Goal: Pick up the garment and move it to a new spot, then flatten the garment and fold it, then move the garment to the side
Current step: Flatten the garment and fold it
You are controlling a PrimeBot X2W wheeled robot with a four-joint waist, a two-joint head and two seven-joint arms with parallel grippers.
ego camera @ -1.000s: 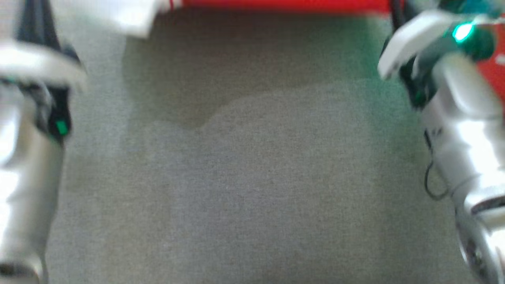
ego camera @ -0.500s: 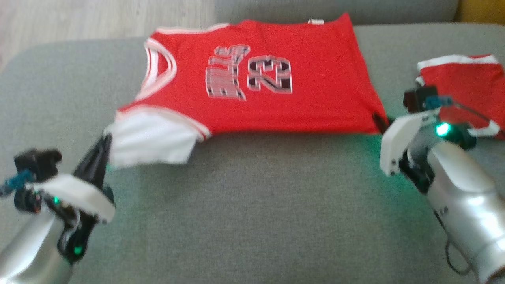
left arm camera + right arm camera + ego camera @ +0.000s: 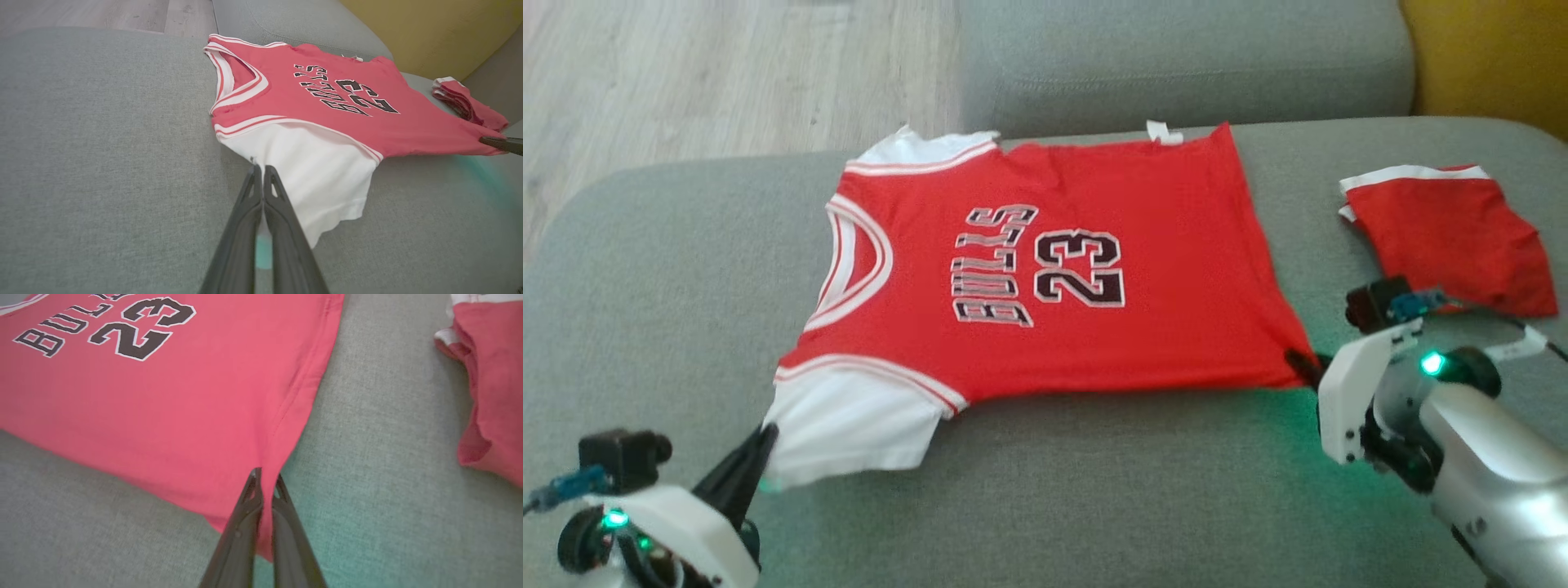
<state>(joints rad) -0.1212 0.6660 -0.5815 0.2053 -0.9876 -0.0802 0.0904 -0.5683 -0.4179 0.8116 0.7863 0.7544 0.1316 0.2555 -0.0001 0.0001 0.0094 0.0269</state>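
Left gripper [image 3: 765, 431], at seven o'clock in the head view, has its fingers pressed together on the edge of the jersey's [image 3: 1143, 204] white sleeve [image 3: 849, 433]. At four o'clock the right gripper [image 3: 1297, 359] is clamped on the red hem corner. Between them the jersey lies spread on the grey sofa cushion [image 3: 1094, 490], print up. A second red garment [image 3: 1445, 237] sits apart at two o'clock.

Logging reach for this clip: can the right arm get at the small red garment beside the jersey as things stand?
Probably not yet. The cushion toward the small red garment is bare, but the right end effector is shut on a corner of the jersey.
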